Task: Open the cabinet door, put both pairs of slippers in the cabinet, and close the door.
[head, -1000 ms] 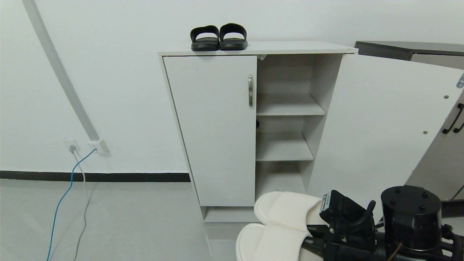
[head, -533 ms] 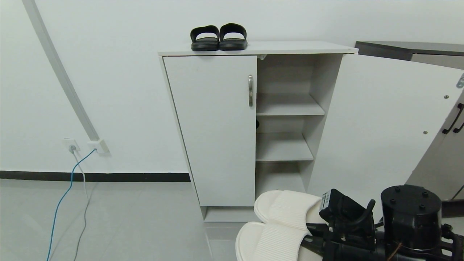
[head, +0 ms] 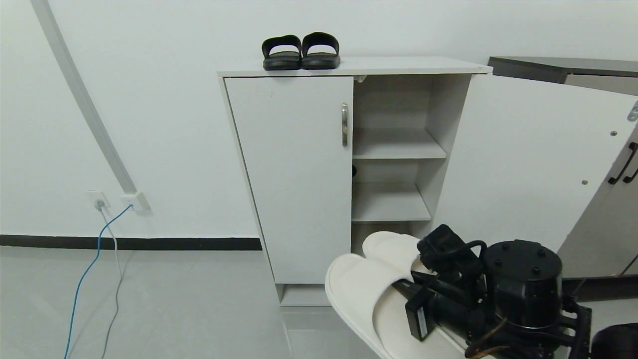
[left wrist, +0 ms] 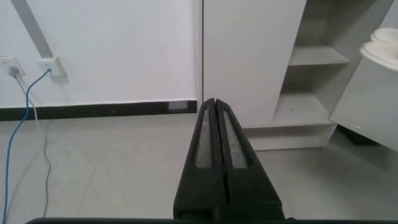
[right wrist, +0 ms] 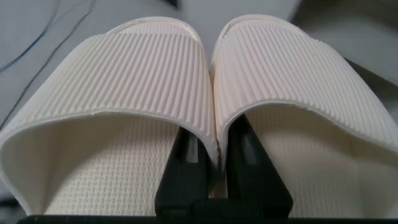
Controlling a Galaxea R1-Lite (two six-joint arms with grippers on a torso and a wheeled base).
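Since 1 second ago the right arm has risen and turned, lifting the white slippers so they now tilt in front of the cabinet's bottom compartment. At far left, a blue cable drops from the wall sockets. The left gripper hangs over the floor, fingers pressed flat together. The black slippers sit side by side on the cabinet's top, above its closed left door. The right door stands swung wide, showing 2 shelves. The right gripper pinches the adjoining inner walls of the 2 white slippers.
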